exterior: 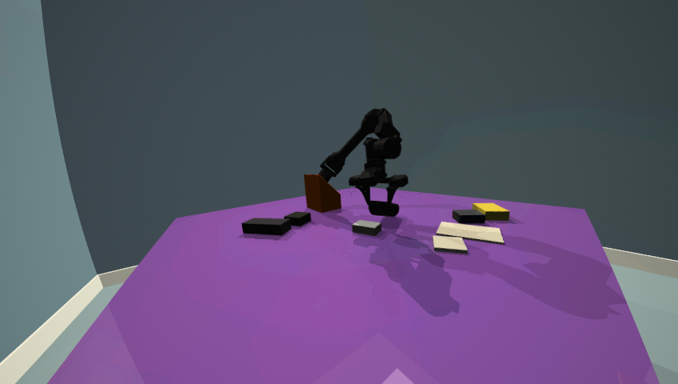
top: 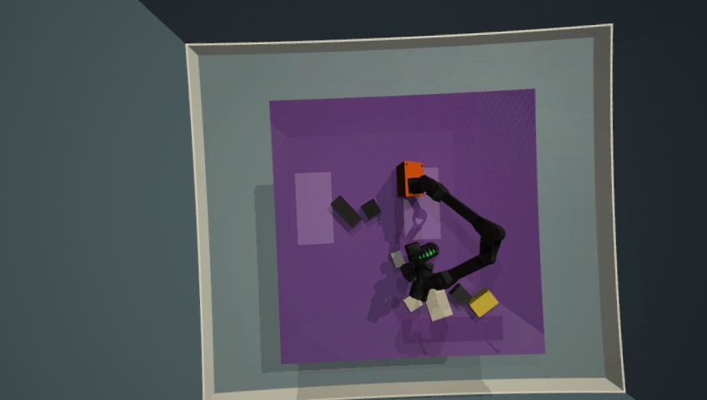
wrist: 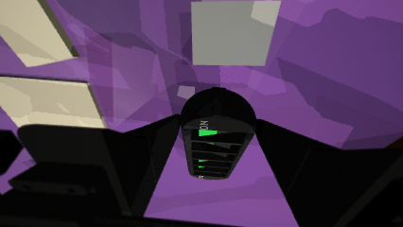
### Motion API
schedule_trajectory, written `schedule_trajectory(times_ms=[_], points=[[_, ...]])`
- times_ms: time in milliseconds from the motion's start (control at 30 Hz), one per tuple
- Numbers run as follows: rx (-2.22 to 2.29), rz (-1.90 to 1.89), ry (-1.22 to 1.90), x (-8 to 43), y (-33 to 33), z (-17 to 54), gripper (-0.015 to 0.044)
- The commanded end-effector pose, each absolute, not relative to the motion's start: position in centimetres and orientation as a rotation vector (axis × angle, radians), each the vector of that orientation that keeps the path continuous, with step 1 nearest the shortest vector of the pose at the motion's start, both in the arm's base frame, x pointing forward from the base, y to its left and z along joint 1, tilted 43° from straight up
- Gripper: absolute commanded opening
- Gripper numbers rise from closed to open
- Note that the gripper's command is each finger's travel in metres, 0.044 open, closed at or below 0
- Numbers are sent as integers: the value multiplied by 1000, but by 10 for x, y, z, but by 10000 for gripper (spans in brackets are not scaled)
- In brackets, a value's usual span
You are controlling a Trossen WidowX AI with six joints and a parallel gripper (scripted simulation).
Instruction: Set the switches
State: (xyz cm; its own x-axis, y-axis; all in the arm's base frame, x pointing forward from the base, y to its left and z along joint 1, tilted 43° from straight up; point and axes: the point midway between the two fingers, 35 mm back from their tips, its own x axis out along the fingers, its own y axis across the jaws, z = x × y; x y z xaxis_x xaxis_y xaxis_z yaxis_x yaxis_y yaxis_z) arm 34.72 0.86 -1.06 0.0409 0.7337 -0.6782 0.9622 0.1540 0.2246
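The dark controller unit [top: 428,257] [exterior: 383,208] [wrist: 218,106] is held between the two fingers of my gripper [exterior: 380,204] [wrist: 217,121], one on each side. The gripper is shut on it. In the exterior view the unit hangs a little above the purple bench [exterior: 285,294] [top: 322,297]. In the wrist view its rounded side faces me and its switch face is seen at a steep slant, with an ON mark and green on several switches. The top view shows a row of green ends. The underside label is not visible, and exact switch settings are too small to tell.
A grey block [top: 397,258] [exterior: 366,227] [wrist: 232,35] lies close by the unit. Two cream plates, a dark block [top: 461,294] [exterior: 468,216] and a yellow block [top: 483,302] [exterior: 489,208] lie to one side. Two black blocks and an orange housing [top: 413,171] [exterior: 321,194] stand at the other.
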Motion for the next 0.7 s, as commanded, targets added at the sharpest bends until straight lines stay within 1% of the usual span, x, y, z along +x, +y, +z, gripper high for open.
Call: schedule_trajectory(times_ms=[0, 667], points=[[1630, -426, 1734, 346, 9, -5, 335], [1611, -456, 1704, 343, 9, 11, 335]])
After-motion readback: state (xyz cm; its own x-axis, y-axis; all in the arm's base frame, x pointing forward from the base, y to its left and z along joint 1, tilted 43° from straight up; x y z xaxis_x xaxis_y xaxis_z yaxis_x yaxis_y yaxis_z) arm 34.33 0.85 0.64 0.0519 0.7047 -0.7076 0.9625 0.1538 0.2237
